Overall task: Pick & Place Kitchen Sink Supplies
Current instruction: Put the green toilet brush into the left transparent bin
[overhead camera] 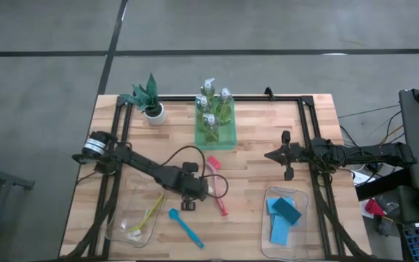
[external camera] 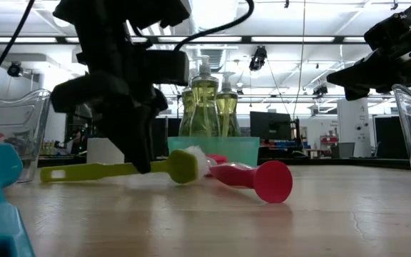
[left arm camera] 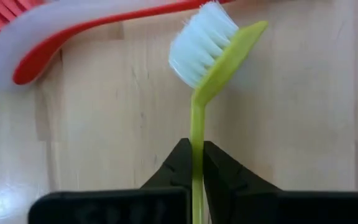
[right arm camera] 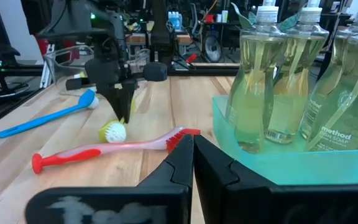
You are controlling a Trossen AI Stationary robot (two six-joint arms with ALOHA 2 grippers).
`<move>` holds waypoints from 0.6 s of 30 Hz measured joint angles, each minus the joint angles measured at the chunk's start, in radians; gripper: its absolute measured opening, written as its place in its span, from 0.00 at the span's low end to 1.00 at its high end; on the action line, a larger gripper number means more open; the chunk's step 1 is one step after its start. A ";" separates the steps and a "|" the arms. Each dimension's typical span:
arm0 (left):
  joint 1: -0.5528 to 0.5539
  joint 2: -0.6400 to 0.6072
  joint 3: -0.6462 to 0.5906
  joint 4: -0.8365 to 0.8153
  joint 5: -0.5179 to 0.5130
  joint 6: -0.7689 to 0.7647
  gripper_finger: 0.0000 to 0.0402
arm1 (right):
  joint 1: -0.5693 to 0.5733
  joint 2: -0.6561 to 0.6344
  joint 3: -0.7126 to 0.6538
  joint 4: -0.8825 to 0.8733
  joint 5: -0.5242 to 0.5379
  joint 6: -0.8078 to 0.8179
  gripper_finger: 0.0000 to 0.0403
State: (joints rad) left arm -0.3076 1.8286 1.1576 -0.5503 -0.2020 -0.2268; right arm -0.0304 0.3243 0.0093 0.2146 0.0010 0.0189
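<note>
Left gripper point(left arm camera: 197, 167) clenched on yellow brush point(left arm camera: 211, 81) stem, low over the table point(overhead camera: 253, 167).
Brush head rests on the wood just beside the red brush point(overhead camera: 217, 186); blue brush point(overhead camera: 185, 227) lies nearer. Soap bottles point(overhead camera: 214, 109) stand in the tray point(overhead camera: 214, 143) farther back. Right gripper point(right arm camera: 192, 154) hovers clenched, empty, beyond the sponges point(overhead camera: 284, 212).

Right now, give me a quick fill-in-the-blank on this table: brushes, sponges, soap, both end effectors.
1. The left end effector is shut on the handle of the ____ brush.
2. The soap bottles stand in a ____ tray.
3. The sponges lie in a clear bin on the robot's ____ side.
4. The right end effector is shut and holds ____.

Missing words: yellow; green; right; nothing
</note>
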 joint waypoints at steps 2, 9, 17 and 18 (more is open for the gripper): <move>0.004 0.000 0.000 0.000 0.000 0.001 0.04 | 0.000 0.000 0.000 0.000 0.000 0.000 0.02; 0.007 -0.012 0.060 -0.075 -0.008 0.025 0.02 | 0.000 -0.001 0.000 0.000 0.000 0.000 0.02; 0.006 -0.101 0.230 -0.301 -0.107 0.029 0.03 | 0.000 -0.001 0.000 0.000 0.000 0.000 0.02; 0.005 -0.117 0.251 -0.332 -0.115 0.017 0.02 | 0.000 -0.001 0.000 0.000 0.000 0.000 0.02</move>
State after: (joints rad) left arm -0.3023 1.7117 1.4089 -0.8821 -0.3169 -0.2100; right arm -0.0306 0.3237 0.0093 0.2144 0.0010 0.0185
